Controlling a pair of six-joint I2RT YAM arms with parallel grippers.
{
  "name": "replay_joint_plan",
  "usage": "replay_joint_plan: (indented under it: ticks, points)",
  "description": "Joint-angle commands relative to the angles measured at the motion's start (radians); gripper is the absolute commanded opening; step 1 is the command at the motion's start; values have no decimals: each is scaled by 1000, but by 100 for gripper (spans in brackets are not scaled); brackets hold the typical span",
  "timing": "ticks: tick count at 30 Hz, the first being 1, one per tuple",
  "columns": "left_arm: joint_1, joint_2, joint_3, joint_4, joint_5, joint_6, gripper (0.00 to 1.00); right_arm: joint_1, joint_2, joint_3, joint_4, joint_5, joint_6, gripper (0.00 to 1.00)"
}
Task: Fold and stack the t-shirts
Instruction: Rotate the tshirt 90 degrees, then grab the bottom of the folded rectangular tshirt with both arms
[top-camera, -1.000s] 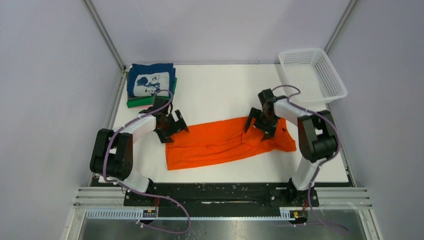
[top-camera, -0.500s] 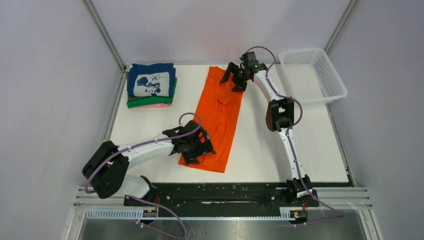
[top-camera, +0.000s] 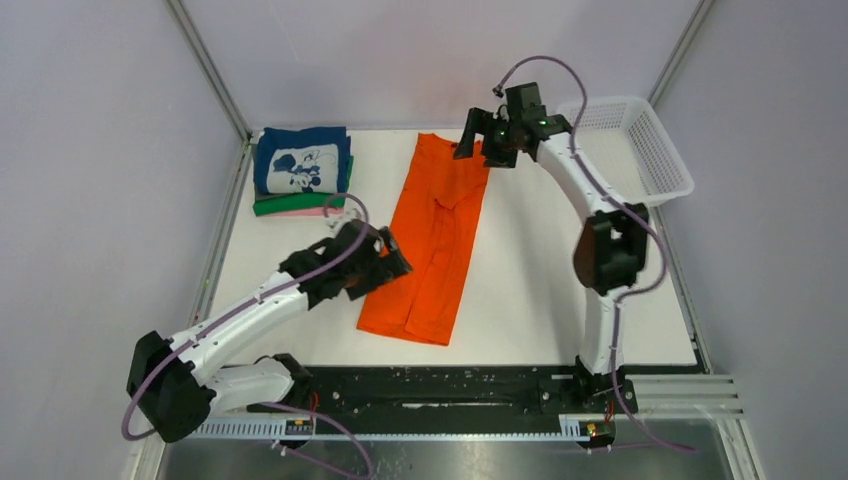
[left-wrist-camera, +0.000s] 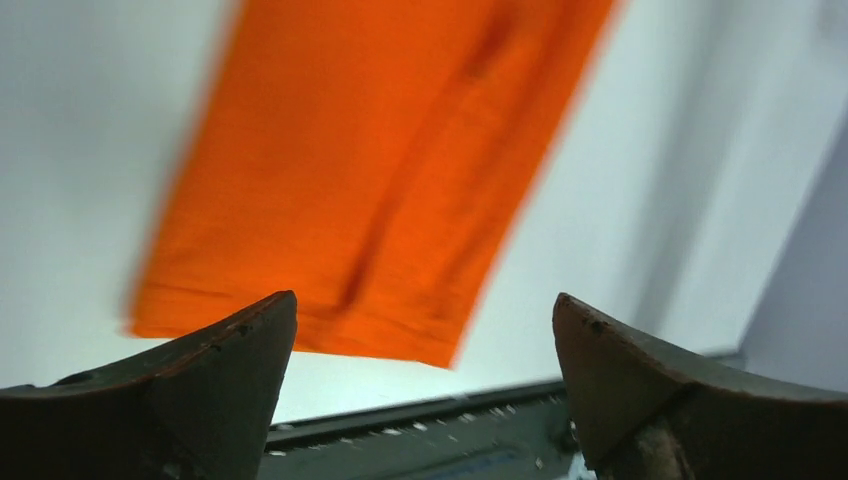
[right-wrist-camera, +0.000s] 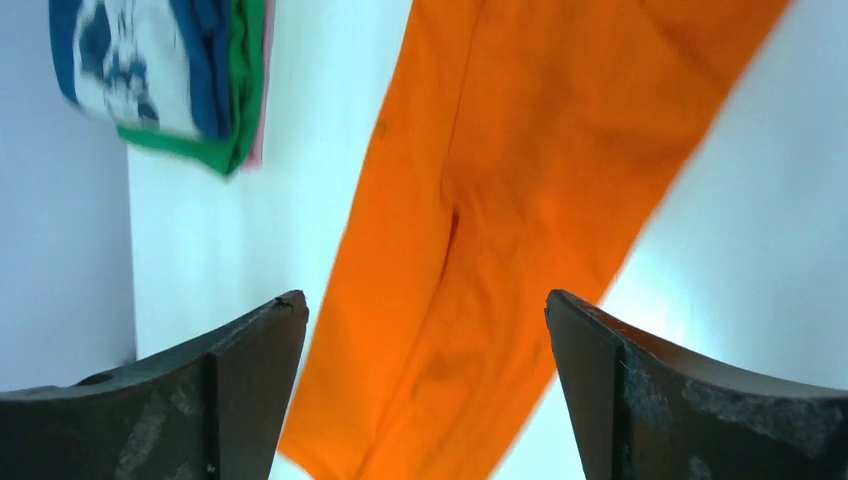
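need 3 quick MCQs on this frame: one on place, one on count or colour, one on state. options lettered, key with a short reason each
1. Where does the stack of folded shirts lie?
A. far left corner of the table
B. inside the basket
C. near right corner

2. How many shirts lie unstacked on the table?
A. none
B. one
C. three

3. What are the two grippers doing?
A. both shut on cloth
B. one holds the basket
C. both open, holding nothing

Key:
1 A, the stack sits by the far left wall, away from the white basket.
2 B, only the orange shirt lies apart.
3 C, the left gripper and right gripper show spread fingers with nothing between them.
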Motion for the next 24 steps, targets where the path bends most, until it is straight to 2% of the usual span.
replay_joint_plan:
  ticks: [1, 4, 7, 11, 15, 19, 21, 24]
  points:
    - [241, -120, -199, -100, 121, 125, 99, 114, -398, -455, 80, 82, -145, 97]
    - [377, -210, -293, -104, 217, 212, 93, 253, -586, -752, 114, 173, -212, 97]
    - [400, -238, -361, -77, 250, 224, 87, 380, -689, -955, 97, 166, -229, 99]
    - [408, -193, -436, 40, 302, 222, 69, 607, -766, -1135, 90, 267, -330, 99]
    - [412, -100, -466, 123, 316, 229, 54, 718, -762, -1213, 111, 293, -401, 92]
    - [412, -25, -480, 208, 328, 232, 48, 751, -750, -1234, 155, 304, -457, 88]
    - [412, 7, -476, 230, 352, 239, 38, 767, -736, -1234, 160, 300, -481, 85]
    - [412, 20, -476, 232, 357, 246, 16, 788, -701, -1235, 205, 242, -503, 77]
